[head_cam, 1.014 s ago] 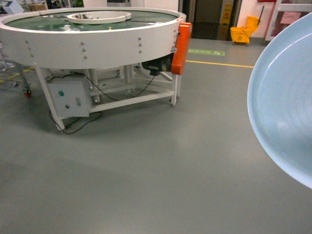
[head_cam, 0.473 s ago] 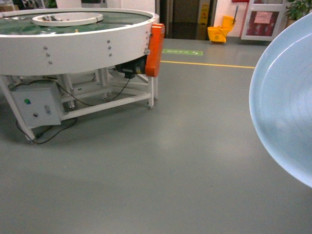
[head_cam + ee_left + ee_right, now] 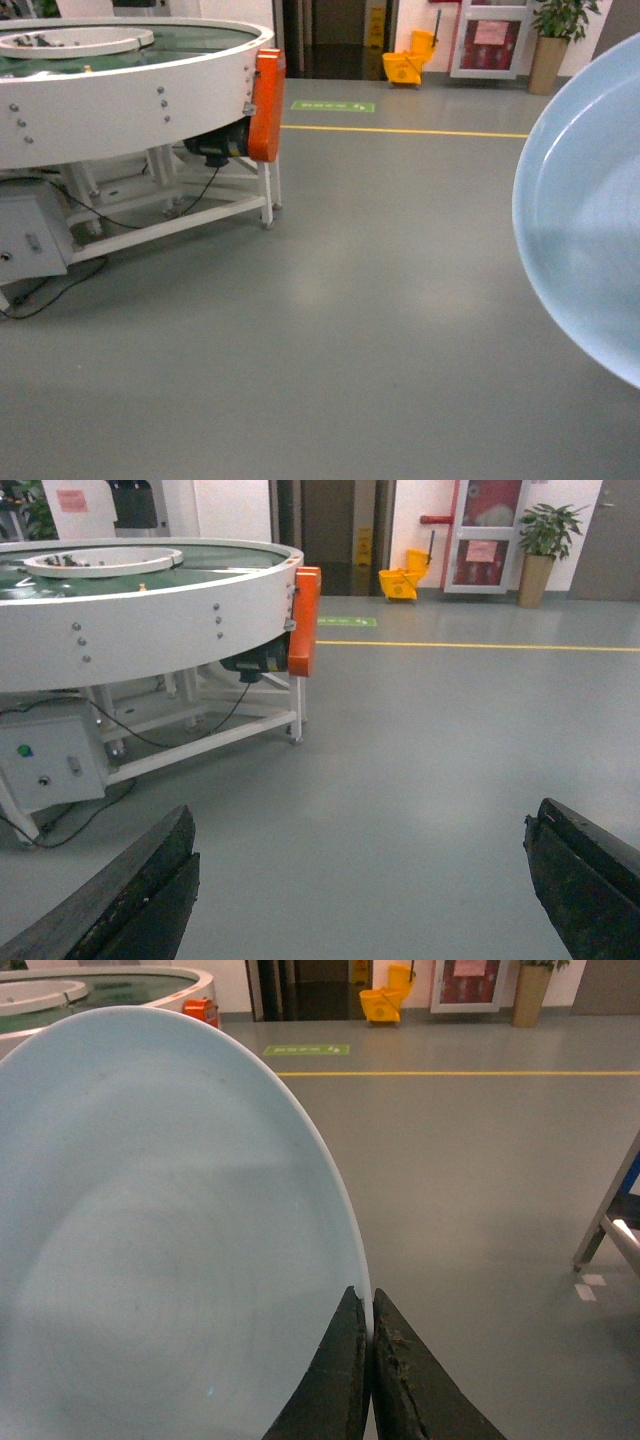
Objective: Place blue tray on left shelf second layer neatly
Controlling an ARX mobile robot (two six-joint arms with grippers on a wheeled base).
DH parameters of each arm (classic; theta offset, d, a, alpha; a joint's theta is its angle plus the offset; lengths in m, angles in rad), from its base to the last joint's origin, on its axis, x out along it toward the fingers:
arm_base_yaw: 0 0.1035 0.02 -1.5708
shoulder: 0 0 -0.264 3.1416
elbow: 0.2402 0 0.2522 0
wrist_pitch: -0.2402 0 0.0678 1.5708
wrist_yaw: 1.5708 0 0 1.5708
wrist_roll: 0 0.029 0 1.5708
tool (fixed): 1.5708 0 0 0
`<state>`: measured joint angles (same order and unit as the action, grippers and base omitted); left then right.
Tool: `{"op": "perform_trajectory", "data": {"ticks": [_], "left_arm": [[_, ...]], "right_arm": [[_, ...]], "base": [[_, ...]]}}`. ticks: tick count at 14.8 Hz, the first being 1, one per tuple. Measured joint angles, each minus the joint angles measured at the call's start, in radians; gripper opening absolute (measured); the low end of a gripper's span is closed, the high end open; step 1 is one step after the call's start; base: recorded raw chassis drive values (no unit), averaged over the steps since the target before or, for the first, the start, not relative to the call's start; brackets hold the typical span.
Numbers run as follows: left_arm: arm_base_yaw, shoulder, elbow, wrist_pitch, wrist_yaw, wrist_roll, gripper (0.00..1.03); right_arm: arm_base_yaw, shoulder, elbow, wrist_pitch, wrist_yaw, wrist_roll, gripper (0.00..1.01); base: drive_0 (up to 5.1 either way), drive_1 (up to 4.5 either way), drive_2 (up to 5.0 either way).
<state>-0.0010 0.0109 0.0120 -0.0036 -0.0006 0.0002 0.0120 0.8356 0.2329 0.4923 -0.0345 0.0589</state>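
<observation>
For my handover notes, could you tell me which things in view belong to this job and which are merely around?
Job:
- blue tray
- right gripper, pinching its rim

Around:
- round conveyor table
- yellow mop bucket
- potted plant

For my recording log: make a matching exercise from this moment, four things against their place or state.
Things:
1. blue tray
2. left gripper
3. yellow mop bucket
4. orange panel

Places or states:
A. open, holding nothing
B. on the round conveyor table's side
C. pinched at its rim by the right gripper
D. far back, near the doorway

Pairs: 1-C, 2-A, 3-D, 4-B
</observation>
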Motion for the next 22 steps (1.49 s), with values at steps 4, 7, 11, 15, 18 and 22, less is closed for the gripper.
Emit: {"op": "perform_trajectory", "data": {"ticks": [4,7,11,15,18,22], "left_arm": [[0.000,0.000,0.000,-0.002,0.000,0.000,0.98],[0.000,0.000,0.000,-0.001,0.000,0.000,0.98],[0.000,0.000,0.000,0.000,0.000,0.000,0.98],[0.000,0.000,0.000,0.000,-0.001,0.000,0.98],[0.000,0.000,0.000,-0.004,0.000,0.000,0.98],[0.000,0.000,0.000,0.002,0.000,0.000,0.98]], "right_arm": [[0.001,0.000,0.000,-0.004,-0.002,0.000,0.02],[0.001,0.000,0.000,0.000,-0.002,0.000,0.02],[0.001,0.000,0.000,-0.002,-0.005,0.000,0.02],[0.000,0.000,0.000,-0.002,-0.004,0.000,0.02],[0.000,0.000,0.000,-0.003,-0.004,0.000,0.02],[0.000,0.000,0.000,-0.003,-0.004,0.000,0.02]], "base": [[-1.6,-0.62,-2.6],[-1.7,2.21,-5.6],[-1.6,2.32,-5.5],[-1.5,2.40,-5.4],[-1.6,2.32,-5.5],[-1.6,2.33,-5.5]]}}
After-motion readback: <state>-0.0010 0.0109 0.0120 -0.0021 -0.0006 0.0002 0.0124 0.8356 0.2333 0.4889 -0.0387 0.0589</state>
